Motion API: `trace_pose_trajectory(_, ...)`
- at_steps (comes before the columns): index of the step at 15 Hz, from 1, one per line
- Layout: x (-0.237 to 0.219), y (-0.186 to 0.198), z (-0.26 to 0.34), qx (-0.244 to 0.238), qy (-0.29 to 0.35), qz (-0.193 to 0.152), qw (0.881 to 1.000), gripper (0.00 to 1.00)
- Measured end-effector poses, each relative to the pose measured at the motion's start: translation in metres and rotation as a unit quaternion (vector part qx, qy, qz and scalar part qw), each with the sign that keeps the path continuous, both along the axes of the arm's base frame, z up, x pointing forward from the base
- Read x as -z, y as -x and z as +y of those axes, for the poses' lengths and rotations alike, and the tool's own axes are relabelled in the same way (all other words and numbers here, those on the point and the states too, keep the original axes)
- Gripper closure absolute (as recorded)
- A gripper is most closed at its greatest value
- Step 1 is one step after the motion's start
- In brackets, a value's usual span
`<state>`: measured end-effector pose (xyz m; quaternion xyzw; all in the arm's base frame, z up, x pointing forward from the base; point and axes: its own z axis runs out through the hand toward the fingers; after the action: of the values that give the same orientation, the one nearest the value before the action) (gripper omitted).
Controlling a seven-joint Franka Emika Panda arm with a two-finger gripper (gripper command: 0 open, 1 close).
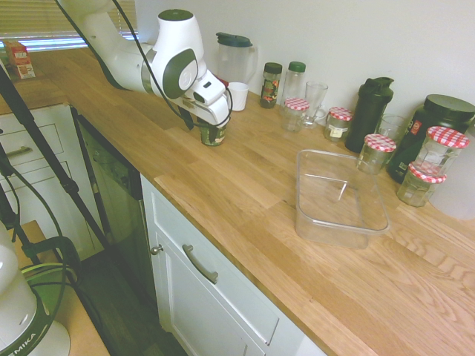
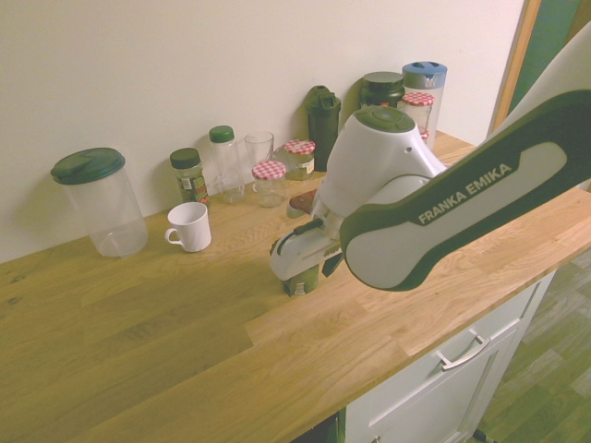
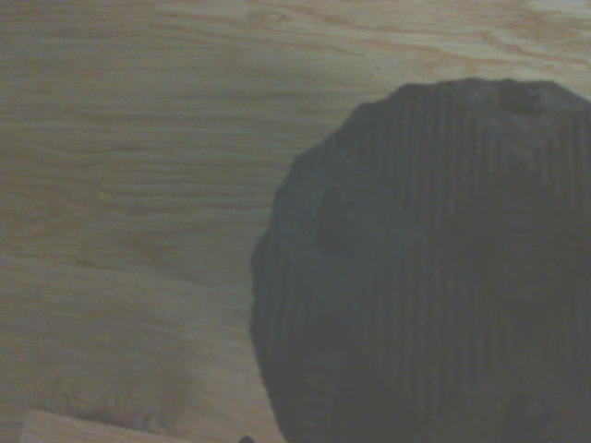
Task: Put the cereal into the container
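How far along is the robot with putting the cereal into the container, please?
Nothing of the transfer looks done: the container stands on the counter with no jar in it. In hand is the approach: the hand is right over the cereal jar, which is on the wood; a firm grip can't be confirmed. Left are gripping, lifting, carrying it across and setting it in the container.

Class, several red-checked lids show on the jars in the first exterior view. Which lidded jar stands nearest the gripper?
The jar beside the green-capped bottle; the others stand farther along the counter.
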<state>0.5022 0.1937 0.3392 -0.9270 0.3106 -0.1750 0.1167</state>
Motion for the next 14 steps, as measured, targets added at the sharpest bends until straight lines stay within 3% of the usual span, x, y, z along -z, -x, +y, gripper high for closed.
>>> trace_pose_trajectory(5, 0.006, -0.002, -0.001, -0.014, 0.064, -0.048, 0.997, 0.0)
trace_pose_trajectory(14, 0.028, -0.008, 0.016, -0.012, 0.045, -0.095, 0.994, 0.0)
